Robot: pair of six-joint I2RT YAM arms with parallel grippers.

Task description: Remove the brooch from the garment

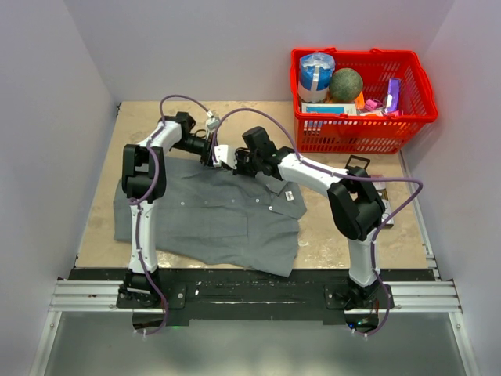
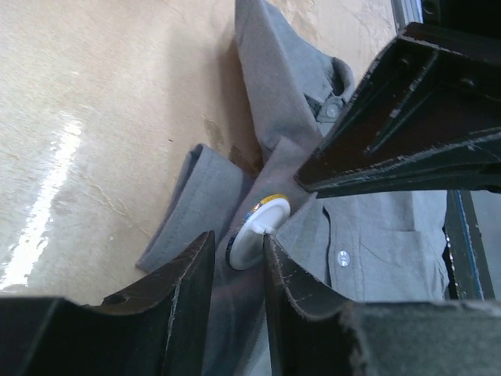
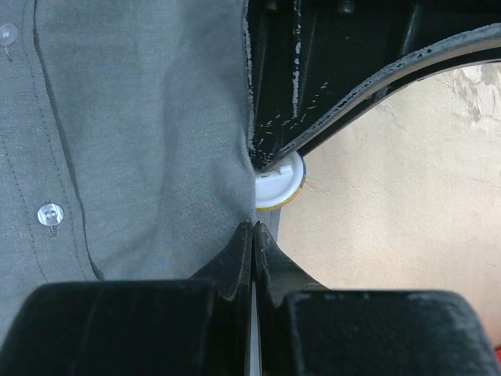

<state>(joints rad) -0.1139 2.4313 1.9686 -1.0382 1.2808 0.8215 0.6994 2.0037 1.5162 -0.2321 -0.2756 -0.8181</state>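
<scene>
The garment (image 1: 219, 219) is a grey button-up shirt lying flat on the table, also seen in the left wrist view (image 2: 274, 78) and the right wrist view (image 3: 141, 117). The brooch (image 2: 258, 227), a small disc with a white back and a gold-yellow edge, sits at the shirt's back edge, about midway along it. It also shows in the right wrist view (image 3: 275, 188). My left gripper (image 2: 239, 239) has its fingertips on either side of the brooch. My right gripper (image 3: 252, 227) is shut on a fold of shirt fabric just beside it. Both grippers meet at the middle of the shirt's back edge, left (image 1: 208, 150) and right (image 1: 225, 155).
A red basket (image 1: 352, 133) with a ball, a roll and small packets stands at the back right. A dark flat object (image 1: 385, 211) lies beside the right arm. Walls close in on three sides. Bare table (image 1: 344, 227) shows to the right of the shirt.
</scene>
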